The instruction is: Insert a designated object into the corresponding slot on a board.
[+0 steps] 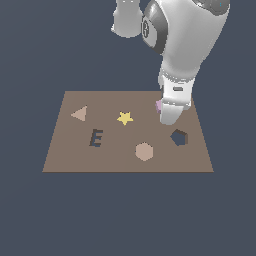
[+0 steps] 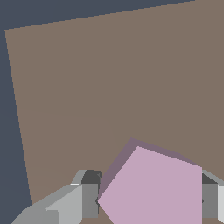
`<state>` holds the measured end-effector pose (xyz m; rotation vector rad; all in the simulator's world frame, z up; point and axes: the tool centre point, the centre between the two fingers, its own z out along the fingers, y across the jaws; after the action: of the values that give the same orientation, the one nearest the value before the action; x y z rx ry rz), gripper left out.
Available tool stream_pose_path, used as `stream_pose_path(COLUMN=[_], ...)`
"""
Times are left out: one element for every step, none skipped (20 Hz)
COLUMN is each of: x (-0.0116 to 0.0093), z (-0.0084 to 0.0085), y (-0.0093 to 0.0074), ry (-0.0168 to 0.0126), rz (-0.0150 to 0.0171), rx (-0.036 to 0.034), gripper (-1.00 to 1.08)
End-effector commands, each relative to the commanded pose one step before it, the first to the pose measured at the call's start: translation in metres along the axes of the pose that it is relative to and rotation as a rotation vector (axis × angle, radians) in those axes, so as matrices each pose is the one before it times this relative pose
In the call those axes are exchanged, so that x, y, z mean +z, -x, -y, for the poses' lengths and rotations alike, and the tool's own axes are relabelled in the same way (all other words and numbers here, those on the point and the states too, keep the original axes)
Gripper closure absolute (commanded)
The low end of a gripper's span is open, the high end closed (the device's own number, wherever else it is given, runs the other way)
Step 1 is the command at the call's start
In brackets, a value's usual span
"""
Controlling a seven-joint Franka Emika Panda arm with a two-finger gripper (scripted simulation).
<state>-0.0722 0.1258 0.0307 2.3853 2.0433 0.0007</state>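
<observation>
The designated object, a pale pink-lilac pentagon block (image 2: 153, 188), sits between my two fingers, and both grey pads (image 2: 89, 199) touch its sides. In the exterior view only a sliver of the block (image 1: 158, 105) shows behind my gripper (image 1: 169, 119), over the far right part of the brown board (image 1: 65, 150). The slot (image 1: 179, 137), a dark polygonal hole, lies just nearer the camera and slightly to the exterior view's right of the gripper. Whether the block rests on the board or hangs just above it I cannot tell.
The board also carries a tan triangle (image 1: 79, 113), a yellow star (image 1: 125, 118), a dark E cut-out (image 1: 96, 137) and a tan hexagon (image 1: 144, 151). Dark blue-grey floor surrounds the board. The board's edge (image 2: 13, 109) shows in the wrist view.
</observation>
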Motion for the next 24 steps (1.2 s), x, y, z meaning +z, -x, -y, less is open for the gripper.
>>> stream_pose_path(x=[0.00081,0.00000,0.00000,0.00000,0.00000,0.00000,-0.00071,-0.00063,-0.00154,-0.00189,-0.00038,0.00152,0.00019,-0.00006,-0.00006,-0.00009,-0.00012,-0.00014,-0.00016,-0.00019,-0.00021,-0.00023,-0.00025,-0.00027], z=[0.00047,0.00000,0.00000,0.00000,0.00000,0.00000,-0.00059,0.00001,0.00001,0.00005,0.00000,0.00019,-0.00018,-0.00056,-0.00091,-0.00127,-0.00162,-0.00197,-0.00232,-0.00267,-0.00300,-0.00333,-0.00365,-0.00397], y=[-0.00019,0.00000,0.00000,0.00000,0.00000,0.00000,0.00017,-0.00004,-0.00007,-0.00011,-0.00002,0.00017,-0.00010,-0.00013,-0.00027,-0.00036,-0.00048,-0.00059,-0.00069,-0.00080,-0.00091,-0.00101,-0.00113,-0.00122], ry=[-0.00099,0.00000,0.00000,0.00000,0.00000,0.00000,0.00141,0.00000,-0.00069,0.00000,-0.00049,0.00000,-0.00031,0.00005,0.00001,0.00002,0.00002,0.00002,0.00003,0.00003,0.00004,0.00004,0.00004,0.00005], rz=[0.00004,0.00000,0.00000,0.00000,0.00000,0.00000,-0.00012,0.00000,-0.00004,0.00000,-0.00002,0.00000,0.00021,-0.00003,-0.00001,-0.00001,-0.00001,-0.00001,-0.00001,-0.00002,-0.00002,-0.00002,-0.00002,-0.00002], rx=[-0.00050,0.00000,0.00000,0.00000,0.00000,0.00000,0.00039,0.00000,0.00007,0.00000,0.00004,0.00000,-0.00058,-0.00146,-0.00254,-0.00352,-0.00455,-0.00555,-0.00651,-0.00747,-0.00843,-0.00935,-0.01028,-0.01115], gripper=[1.08,1.08,1.08,1.08,1.08,1.08,1.08,1.08,1.08,1.08,1.08,1.08,1.08,1.08,1.08,1.08,1.08,1.08,1.08,1.08,1.08,1.08,1.08,1.08])
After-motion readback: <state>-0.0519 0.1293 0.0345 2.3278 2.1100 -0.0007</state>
